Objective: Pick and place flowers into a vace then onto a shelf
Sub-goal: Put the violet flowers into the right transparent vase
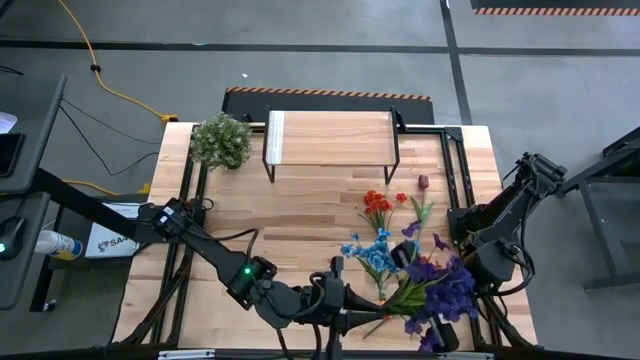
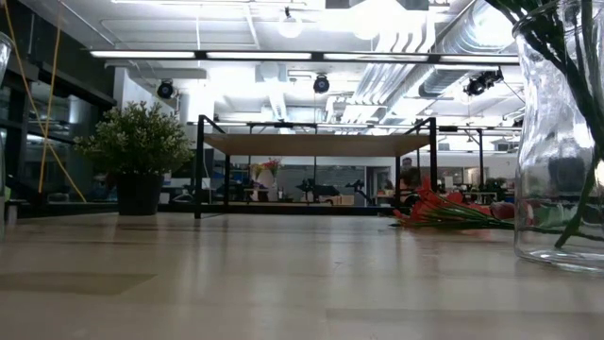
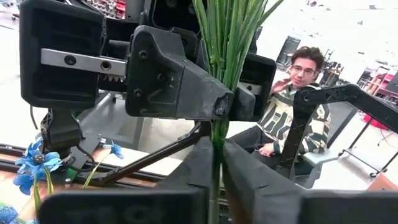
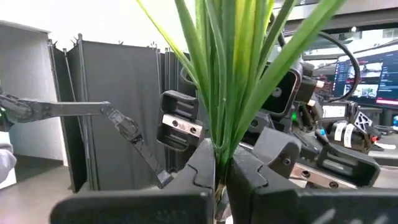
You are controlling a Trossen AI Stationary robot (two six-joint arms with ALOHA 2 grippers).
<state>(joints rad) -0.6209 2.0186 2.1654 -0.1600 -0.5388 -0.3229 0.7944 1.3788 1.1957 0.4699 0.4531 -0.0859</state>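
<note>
A bunch of flowers with purple blooms (image 1: 445, 290) and green stems (image 1: 400, 300) is at the table's near right. Both grippers are shut on its stems and face each other: my left gripper (image 3: 214, 146) (image 1: 352, 305) reaches in from the left, and my right gripper (image 4: 219, 155) (image 3: 217, 109) from the right, mostly hidden under the blooms in the high view. A glass vase (image 2: 557, 142) stands on the table at the near right with green stems in it; whether these are the held stems, I cannot tell. The shelf (image 1: 330, 138) stands at the far middle. My left gripper pinches the bundle of green stems (image 3: 216, 134) between its two fingers. The fingers come in level and lie across the stems, which run on past them. My right gripper pinches the same bundle (image 4: 219, 140) between its two fingers, level, from the opposite side. The stems and leaves fan out beyond its fingers.
Red flowers (image 1: 378, 203) (image 2: 444, 210), a dark red tulip (image 1: 422, 183) and blue flowers (image 1: 368, 250) lie on the table right of the middle. A potted plant (image 1: 222, 140) stands left of the shelf. A person (image 3: 298, 106) sits beyond the table.
</note>
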